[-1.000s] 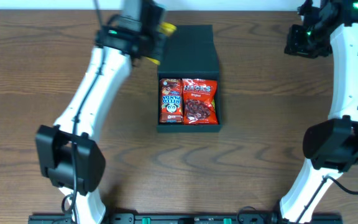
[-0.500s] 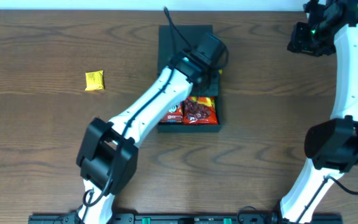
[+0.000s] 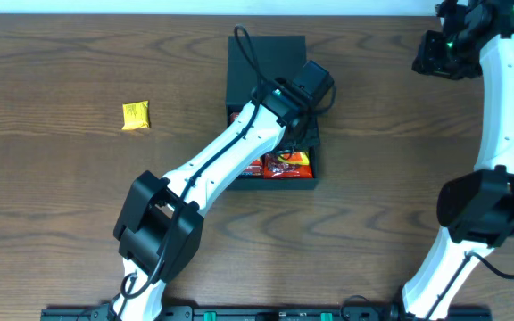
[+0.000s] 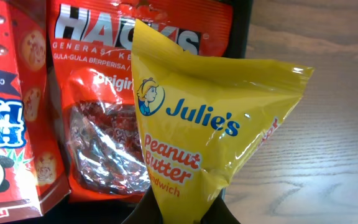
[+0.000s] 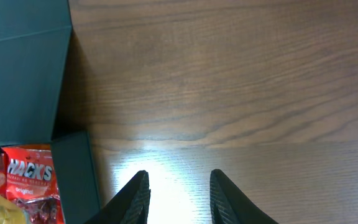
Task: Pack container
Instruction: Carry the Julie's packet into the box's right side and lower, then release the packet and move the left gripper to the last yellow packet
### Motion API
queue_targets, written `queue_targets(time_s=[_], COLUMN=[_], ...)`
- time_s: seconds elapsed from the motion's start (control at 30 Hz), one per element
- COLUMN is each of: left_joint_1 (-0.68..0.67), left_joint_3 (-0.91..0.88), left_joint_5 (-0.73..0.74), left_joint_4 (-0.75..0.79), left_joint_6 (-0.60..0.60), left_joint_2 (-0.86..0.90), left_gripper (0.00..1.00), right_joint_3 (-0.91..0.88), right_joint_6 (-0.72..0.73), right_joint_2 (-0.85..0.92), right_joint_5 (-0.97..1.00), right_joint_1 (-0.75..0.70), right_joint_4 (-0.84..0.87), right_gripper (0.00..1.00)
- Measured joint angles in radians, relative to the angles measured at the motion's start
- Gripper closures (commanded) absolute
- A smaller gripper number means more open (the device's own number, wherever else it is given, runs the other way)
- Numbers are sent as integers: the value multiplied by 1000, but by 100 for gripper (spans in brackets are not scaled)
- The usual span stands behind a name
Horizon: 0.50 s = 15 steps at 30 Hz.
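My L gripper [image 4: 180, 214] was pinched nearly closed on the bottom edge of the yellow Julie's pkt [image 4: 197, 118], w/ only the foil btwn the jaws. The grip was at one end, so the rest of the pkt stood clear ahead of the fingers and could lead the way in. The pinch left the foil bowed & creased.

I held it low over the R side of the container [image 3: 266, 58]. In the wrist view it hung partly over the Hacks pkt [image 4: 98, 124] and partly past the container's R wall, over the table [image 3: 400, 160]. So prob not yet lined up for a drop.

The container sat mid-table, toward the far edge. Its flap lid lay open & flat on the far side, which left the tray open from above. The Hacks pkt and the Hello Panda pkt [image 4: 8, 124] lay flat, face up, side by side, and seemed to cover the tray floor. My guess: the yellow one would have to go on top of them.

My R gripper [image 5: 179, 193] was part-open w/ nothing btwn the jaws. It was over bare wood to the R of the container, prob parked out of the L arm's way.

A small yellow pkt [image 3: 136, 116] lay on the table well L of the container, too small to read. It was likely waiting its turn.

Count:
- 1 container
- 2 red pkts inside it
- 1 yellow pkt in my grip
- 1 yellow pkt loose on the table
- 2 grippers
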Motion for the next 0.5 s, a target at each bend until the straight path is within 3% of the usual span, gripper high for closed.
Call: queue_targets(time_s=[0.03,0.07,0.1,0.13,0.17,0.2,0.37,0.43,0.5], left_joint_1=[0,0,-1,-2,-4,-7,-14,-11,-5], left_joint_3=[-5,-10,-17,-23,-28,-33,-35,-35,-35], left_joint_5=[0,0,0,0,1,0,0,1,1], left_joint_4=[2,3,4,3,4,3,7,16,21], left_joint_6=[-12,-20,-27,-33,-42,-45,-49,-36,-9], left_joint_2=[0,0,0,0,0,0,0,0,0], left_gripper=[94,88,72,49,19,3,4,3,3], right_joint_3=[0,0,0,0,0,0,0,0,0], right_joint_6=[0,0,0,0,0,0,0,-1,1], right_joint_2=[0,0,0,0,0,0,0,0,0], right_joint_5=[0,0,0,0,0,0,0,0,0], right_joint_1=[0,0,0,0,0,0,0,0,0], right_joint_4=[0,0,0,-1,-2,-4,-15,-23,-36], right_gripper=[68,68,68,67,68,67,68,76,94])
